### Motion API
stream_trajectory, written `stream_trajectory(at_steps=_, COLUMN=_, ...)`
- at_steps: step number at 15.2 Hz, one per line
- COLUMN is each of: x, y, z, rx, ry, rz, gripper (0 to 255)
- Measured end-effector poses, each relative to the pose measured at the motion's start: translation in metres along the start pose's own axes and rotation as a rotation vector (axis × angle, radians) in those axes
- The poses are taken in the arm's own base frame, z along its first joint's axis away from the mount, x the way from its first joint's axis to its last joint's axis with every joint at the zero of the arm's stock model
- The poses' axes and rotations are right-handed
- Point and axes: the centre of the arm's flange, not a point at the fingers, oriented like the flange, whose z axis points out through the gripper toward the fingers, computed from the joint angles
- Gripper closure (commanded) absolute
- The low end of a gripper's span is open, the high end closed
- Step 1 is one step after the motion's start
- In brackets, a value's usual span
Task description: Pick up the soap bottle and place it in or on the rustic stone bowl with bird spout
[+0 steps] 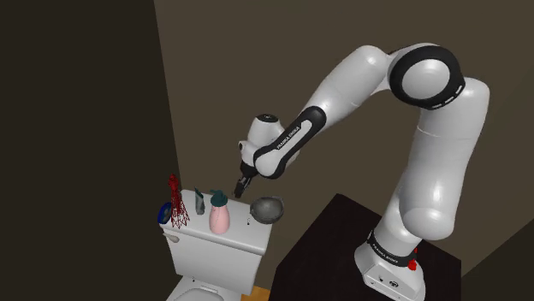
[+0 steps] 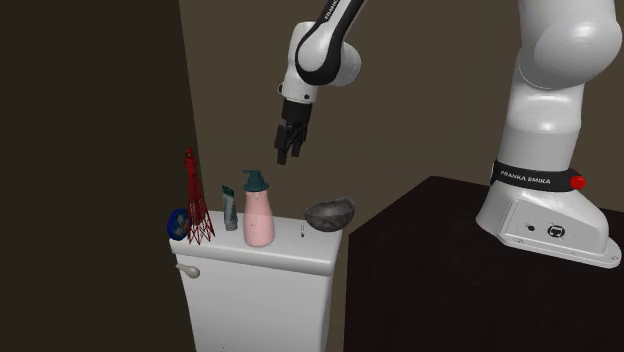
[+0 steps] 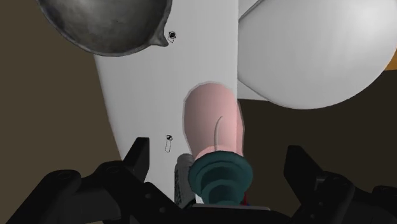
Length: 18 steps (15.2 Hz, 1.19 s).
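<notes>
The soap bottle (image 1: 220,215), pink, is seen low and left of centre in the shoulder view. It stands upright on a white toilet tank (image 1: 214,258), the grey stone bowl (image 1: 267,209) just beside it, and dark walls are shown behind. In the second exterior view the claw (image 2: 288,152) is hung above the bottle, apart from it. By an off-centre descent the bottle could be toppled off the narrow lid. In the wrist view the claw is spread, with nothing held.
</notes>
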Motion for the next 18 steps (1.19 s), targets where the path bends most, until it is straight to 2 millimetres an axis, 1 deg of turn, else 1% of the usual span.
stream_trajectory(at_steps=4, x=0.023, y=-0.008, z=0.044, rx=-0.005, ry=0.02, rz=-0.052, gripper=0)
stream_trajectory(at_steps=6, x=0.036, y=-0.011, z=0.071, rx=-0.007, ry=0.03, rz=-0.078, gripper=0)
stream_trajectory(at_steps=7, x=0.038, y=-0.012, z=0.079, rx=-0.008, ry=0.032, rz=-0.085, gripper=0)
stream_trajectory(at_steps=12, x=0.042, y=-0.014, z=0.109, rx=-0.009, ry=0.035, rz=-0.092, gripper=0)
stream_trajectory(at_steps=14, x=0.042, y=-0.014, z=0.117, rx=-0.009, ry=0.035, rz=-0.092, gripper=0)
stream_trajectory(at_steps=18, x=0.042, y=-0.014, z=0.121, rx=-0.009, ry=0.035, rz=-0.092, gripper=0)
